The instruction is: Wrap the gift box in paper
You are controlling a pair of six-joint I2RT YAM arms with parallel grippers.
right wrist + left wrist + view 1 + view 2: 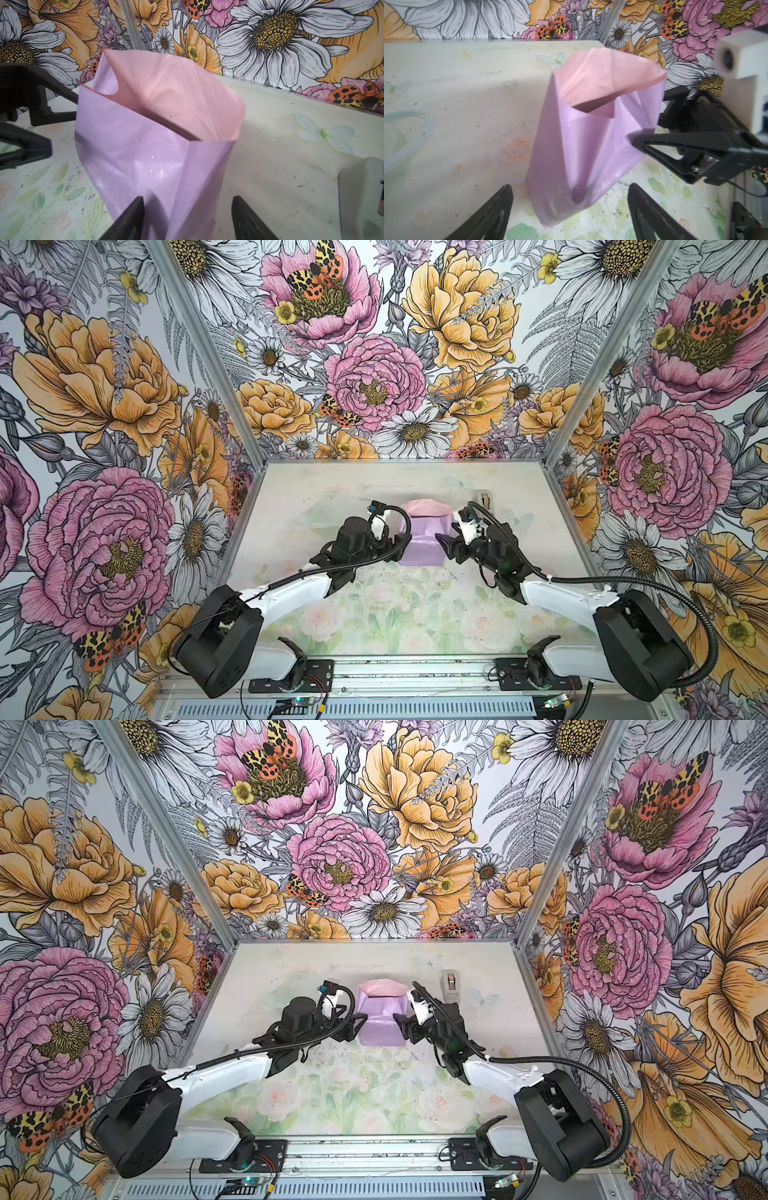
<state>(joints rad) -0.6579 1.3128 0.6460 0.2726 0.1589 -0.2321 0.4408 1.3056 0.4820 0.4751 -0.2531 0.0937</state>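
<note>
Where the paper (424,541) lies: at the middle of the table (332,497), folded into a sleeve with its lilac face outward, between the two grippers in both top views.
Mouth of the sleeve: at the end farther from the arm bases. The top views show it only as a pale pink patch, while both wrist views look into the pink interior.
Gift box: no navy surface shows in any view. The paper hides whatever it encloses, so the box's place cannot be told.
Left gripper (570,186): jaws spread wide, holding nothing. In the left wrist view a lower corner of the paper lies between the fingertips, with table showing on each side. In the top views the arm's own wrist covers most of the jaws.
Right gripper (187,197): jaws apart, astride a fold of the paper, with nothing clamped. In the right wrist view one finger overlaps the lilac face, and contact there is uncertain. In the left wrist view one of its fingertips (636,139) meets the sleeve's side.
Tape dispenser (451,984): grey, on the far right of the table, apart from the paper. In a top view (484,498) the right arm's cable covers part of it. The right wrist view shows only a grey corner (361,197), cut by the edge.
Lettering: none legible; the dispenser is too small and blurred.
</note>
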